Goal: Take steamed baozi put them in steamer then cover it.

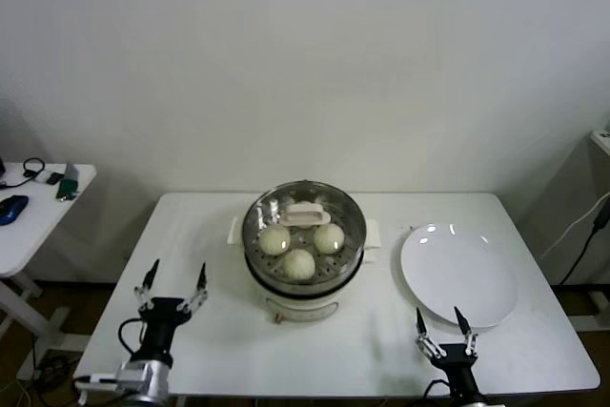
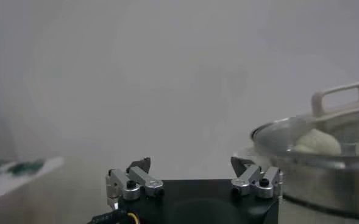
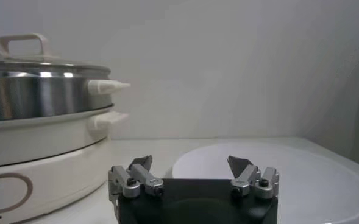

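The steel steamer stands mid-table on its white base, with the glass cover and its white handle lying on top. Through the glass I see three cream baozi on the tray. My left gripper is open over the front left of the table, well left of the steamer. My right gripper is open at the front right, just in front of the plate. The left wrist view shows the left gripper open, the steamer and a baozi under the cover. In the right wrist view, the right gripper is open beside the steamer.
An empty white plate lies right of the steamer, seen also as the plate in the right wrist view. A small side table with loose items stands off to the left. A white wall runs behind the table.
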`<action>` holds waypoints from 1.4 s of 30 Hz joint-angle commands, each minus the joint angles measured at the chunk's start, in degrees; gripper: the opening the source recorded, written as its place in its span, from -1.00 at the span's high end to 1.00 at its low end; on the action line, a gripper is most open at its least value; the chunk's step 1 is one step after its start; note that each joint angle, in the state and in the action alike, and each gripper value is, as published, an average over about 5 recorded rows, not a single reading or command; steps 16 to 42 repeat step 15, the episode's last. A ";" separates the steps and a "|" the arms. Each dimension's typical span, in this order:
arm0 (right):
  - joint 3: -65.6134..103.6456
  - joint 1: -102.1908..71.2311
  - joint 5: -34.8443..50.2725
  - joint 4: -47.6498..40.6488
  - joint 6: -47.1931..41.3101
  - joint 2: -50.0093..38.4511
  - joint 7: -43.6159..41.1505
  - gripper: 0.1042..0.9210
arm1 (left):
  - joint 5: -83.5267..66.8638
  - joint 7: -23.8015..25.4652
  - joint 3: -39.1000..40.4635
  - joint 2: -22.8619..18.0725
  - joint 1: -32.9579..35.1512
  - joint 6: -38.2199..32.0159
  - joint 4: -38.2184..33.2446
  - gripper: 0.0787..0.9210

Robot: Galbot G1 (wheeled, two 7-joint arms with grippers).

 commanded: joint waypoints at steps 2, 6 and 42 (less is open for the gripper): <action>-0.04 0.15 0.30 -0.22 0.92 -0.18 -0.92 -0.76 | -5.32 2.52 -3.15 -2.91 5.07 -9.61 8.67 -0.77; -0.04 0.26 0.43 -0.21 0.99 -0.31 -0.96 -0.76 | -4.62 3.32 -2.54 -3.59 5.25 -10.12 8.77 -0.77; -0.13 0.39 0.97 -0.33 1.07 -0.82 -1.00 -0.76 | -4.56 5.01 -2.03 -4.04 5.57 -9.87 8.65 -0.77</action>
